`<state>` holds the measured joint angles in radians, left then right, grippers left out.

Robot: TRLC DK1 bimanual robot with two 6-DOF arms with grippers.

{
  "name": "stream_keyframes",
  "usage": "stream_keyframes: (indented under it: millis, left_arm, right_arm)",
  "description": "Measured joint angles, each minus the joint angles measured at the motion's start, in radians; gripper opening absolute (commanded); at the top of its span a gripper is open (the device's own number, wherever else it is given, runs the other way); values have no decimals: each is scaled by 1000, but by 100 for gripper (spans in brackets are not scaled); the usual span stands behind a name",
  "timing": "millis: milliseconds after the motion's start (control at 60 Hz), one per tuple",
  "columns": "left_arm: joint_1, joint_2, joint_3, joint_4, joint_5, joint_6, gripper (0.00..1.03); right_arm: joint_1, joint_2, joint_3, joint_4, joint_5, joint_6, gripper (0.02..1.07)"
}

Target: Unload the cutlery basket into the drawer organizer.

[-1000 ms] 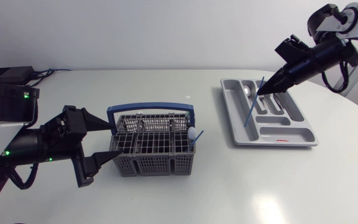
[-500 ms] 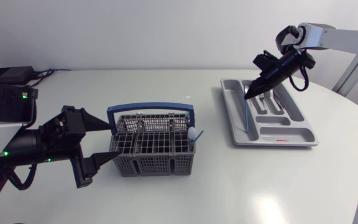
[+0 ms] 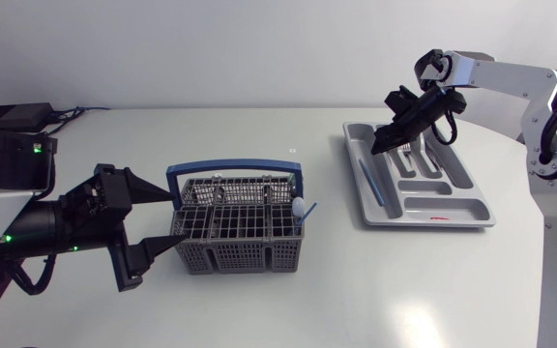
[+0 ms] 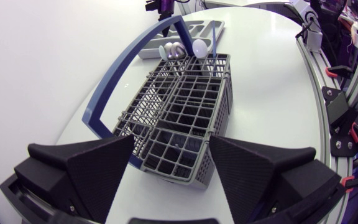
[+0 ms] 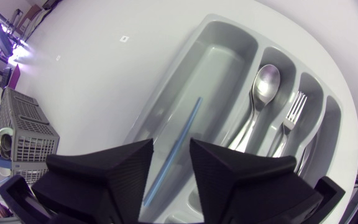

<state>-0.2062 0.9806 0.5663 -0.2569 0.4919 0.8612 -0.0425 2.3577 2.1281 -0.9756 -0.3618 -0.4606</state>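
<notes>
Basket: left jaws wide astride it; right jaws narrowly parted, empty. Its white spoon likely light, slippery; pinch the neck.

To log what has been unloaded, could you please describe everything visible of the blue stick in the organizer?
The blue stick is thin, straight, uniformly light blue, plastic-looking. It lies flat along the floor of the grey drawer organizer's longest compartment, alone there. The right gripper is open above it, not touching.
</notes>
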Motion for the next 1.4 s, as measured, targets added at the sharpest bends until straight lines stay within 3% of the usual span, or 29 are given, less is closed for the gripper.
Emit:
stream_keyframes:
  millis: [133, 383, 500, 683, 817, 1117, 1400]
  left_arm:
    - [2, -3, -1, 0, 0, 0, 88]
    - [33, -39, -15, -7, 0, 4, 90]
    - [35, -49, -17, -15, 0, 4, 91]
    - [29, -51, -17, -38, 1, 4, 92]
    - [32, -51, -17, -46, 1, 4, 92]
    - [43, -51, -29, -53, 5, 4, 92]
    - [55, -53, -32, -53, 5, 7, 92]
  right_arm:
    - [0, -27, -37, 31, -39, 10, 103]
    - [51, -521, -628, 316, -194, -118, 103]
    - [104, -704, -809, 358, -264, -212, 102]
    - [143, -787, -1044, 367, -356, -353, 94]
    - [193, -853, -1154, 389, -383, -397, 91]
    - [330, -983, -1255, 592, -382, -352, 86]
    - [406, -983, -1276, 668, -359, -308, 56]
